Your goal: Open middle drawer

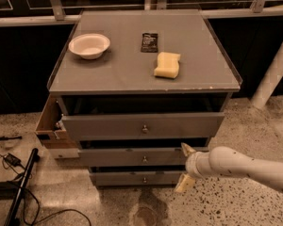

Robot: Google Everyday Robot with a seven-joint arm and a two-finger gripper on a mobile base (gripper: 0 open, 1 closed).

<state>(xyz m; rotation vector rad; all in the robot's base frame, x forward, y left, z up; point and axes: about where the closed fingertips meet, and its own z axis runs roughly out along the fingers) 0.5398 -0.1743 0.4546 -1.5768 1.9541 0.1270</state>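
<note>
Camera view: spread hand (185, 167) near middle drawer (113, 157), above speckled floor (226, 206).

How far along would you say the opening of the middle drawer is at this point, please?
Done: the middle drawer seems partly out, its front standing proud of the lowest drawer. In hand: the gripper sits open in front of the middle drawer's right end, beside the knob, not on it. Left: probably pulling the drawer further out, if it should open fully.
</note>
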